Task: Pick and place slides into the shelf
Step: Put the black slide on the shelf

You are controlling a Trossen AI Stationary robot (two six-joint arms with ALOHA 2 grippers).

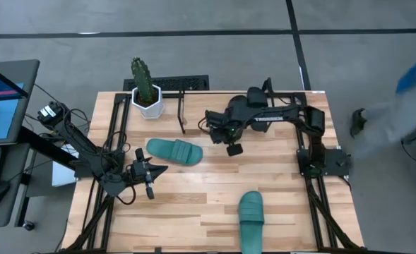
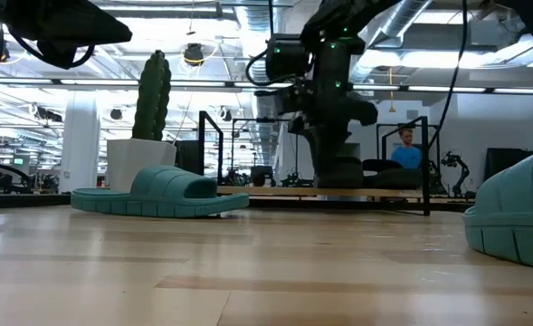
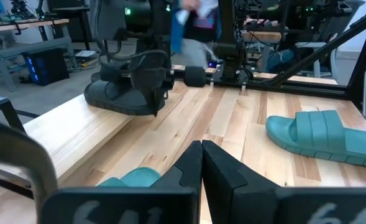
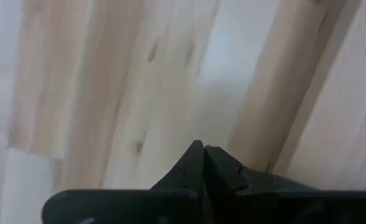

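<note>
Hovering at about eight o'clock over the table (image 1: 193, 204), the left gripper (image 1: 153, 171) is closed on nothing, its tips touching in its wrist view; that arm looks parked, waiting. Just beyond it, toward the centre, one teal slide (image 1: 174, 150) lies flat and free. A potted cactus (image 1: 145, 88) stands at eleven o'clock, probably only a bystander. Beside it at twelve o'clock sits the shelf (image 1: 181, 106), a thin black frame; what it holds is hard to tell from above, though the left wrist view shows a dark slide (image 3: 123, 96) lying under the right arm, perhaps already placed. The right gripper (image 1: 234, 148), near one o'clock, hangs over bare wood, pinched closed and empty. A second teal slide (image 1: 251, 220) waits at five o'clock.
</note>
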